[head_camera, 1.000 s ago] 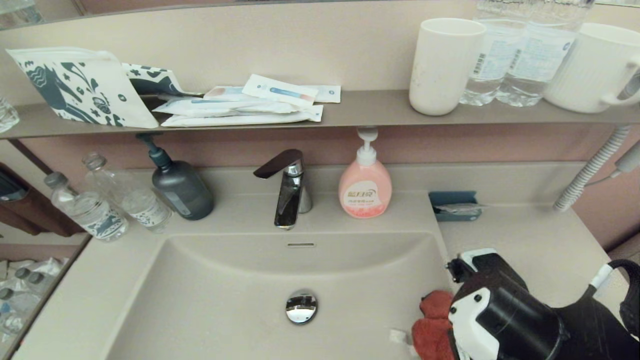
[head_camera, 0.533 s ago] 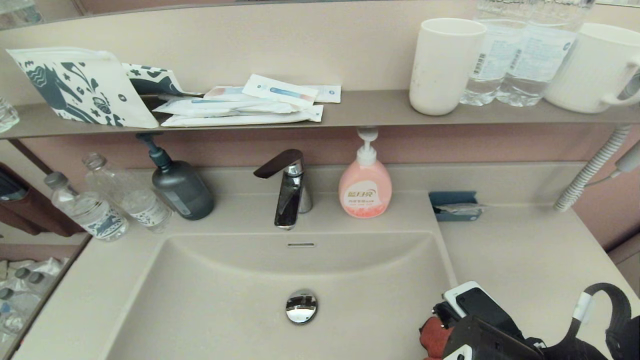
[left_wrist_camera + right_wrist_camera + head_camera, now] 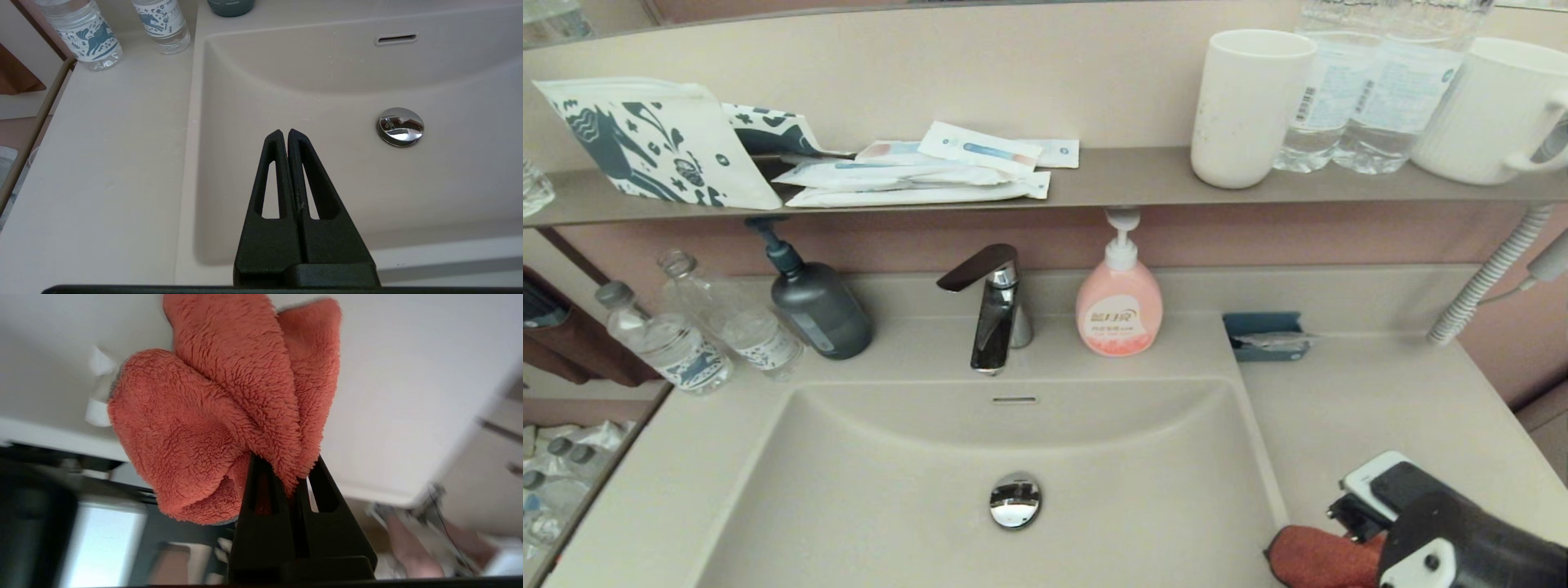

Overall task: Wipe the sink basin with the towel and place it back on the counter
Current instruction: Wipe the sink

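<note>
Towel [image 3: 1319, 557]: orange-red plush, bunched, at the lower right of the head frame, over the near edge of the counter [image 3: 1380, 408] just right of the sink basin [image 3: 915, 490]. Whether it touches the counter cannot be told.

Right gripper [image 3: 292, 473]: in the right wrist frame the two black fingers are pinched on a fold of the towel [image 3: 229, 408], the rest of the cloth bulging out in thick lobes beyond the fingertips. A white tag [image 3: 98, 396] shows at the cloth's edge, left of centre in that frame. In the head frame only the black-and-white arm body shows, bottom right corner, towel sticking out to its left.

Left gripper [image 3: 284, 132]: jaws pressed together, nothing between them; in the left wrist frame the fingers sit at lower centre, over the left half of the basin [image 3: 327, 102].

Basin: beige, rounded corners. Chrome drain plug [image 3: 1015, 501] at centre bottom of the head frame, overflow slot [image 3: 1014, 400] above it on the back wall.

Behind the basin, middle of the head frame: faucet [image 3: 992, 310], pink soap bottle [image 3: 1119, 306] to its right, dark pump bottle [image 3: 817, 302] to its left. Two water bottles [image 3: 698, 335] at far left. Grey-brown shelf [image 3: 1111, 184] across the top carries a white cup [image 3: 1245, 106] and sachets [image 3: 923, 171]
</note>
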`<state>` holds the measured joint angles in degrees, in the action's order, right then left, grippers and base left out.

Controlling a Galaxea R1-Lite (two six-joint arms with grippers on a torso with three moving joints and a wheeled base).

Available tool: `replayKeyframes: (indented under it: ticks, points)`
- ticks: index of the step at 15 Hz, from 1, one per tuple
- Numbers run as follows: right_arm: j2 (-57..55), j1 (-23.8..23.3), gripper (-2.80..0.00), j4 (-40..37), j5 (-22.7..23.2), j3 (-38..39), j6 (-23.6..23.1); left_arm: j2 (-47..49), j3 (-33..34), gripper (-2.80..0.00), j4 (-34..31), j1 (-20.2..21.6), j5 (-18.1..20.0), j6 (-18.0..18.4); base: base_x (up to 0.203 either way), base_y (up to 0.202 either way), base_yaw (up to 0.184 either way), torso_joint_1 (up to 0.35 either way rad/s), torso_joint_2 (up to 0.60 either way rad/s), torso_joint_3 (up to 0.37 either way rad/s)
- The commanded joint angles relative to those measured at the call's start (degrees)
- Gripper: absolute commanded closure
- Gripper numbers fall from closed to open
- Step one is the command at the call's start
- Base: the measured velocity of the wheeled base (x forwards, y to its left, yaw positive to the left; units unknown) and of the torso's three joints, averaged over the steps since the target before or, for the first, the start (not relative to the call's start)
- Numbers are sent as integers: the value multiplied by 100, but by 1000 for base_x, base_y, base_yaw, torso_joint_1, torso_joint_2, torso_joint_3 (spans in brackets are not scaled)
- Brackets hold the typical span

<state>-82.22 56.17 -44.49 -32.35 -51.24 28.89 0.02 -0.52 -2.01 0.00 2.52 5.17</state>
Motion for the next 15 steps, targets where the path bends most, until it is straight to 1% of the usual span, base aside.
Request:
replayKeyframes:
  ticks: [1,2,4,5,7,9,11,12,15]
  points:
    - [478,-402,0,-159,-17,12,-146,6,0,0,-1,8,0,3,0,0,0,0,0,0]
    - [658,-636,0,-251,-17,25,-303,6,0,0,-1,9,-6,2,0,0,0,0,0,0]
    - [982,-941,0,-334,-7,34,-658,6,0,0,-1,6,-1,9,0,0,0,0,0,0]
    - [1058,-992,0,-319,30,58,-744,6,0,0,-1,1,1,7,0,0,0,0,0,0]
    - [1019,-991,0,-198,100,96,-745,6,0,0,-1,0,2,2,0,0,0,0,0,0]
    - [887,-978,0,176,226,204,-745,6,0,0,-1,9,-6,10,0,0,0,0,0,0]
    - [705,-977,0,521,259,583,-744,6,0,0,-1,9,-1,3,0,0,0,0,0,0]
    - [611,-985,0,850,261,804,-741,6,0,0,-1,0,-6,7,0,0,0,0,0,0]
    - [190,-1060,0,2150,276,1667,-738,6,0,0,-1,5,1,6,0,0,0,0,0,0]
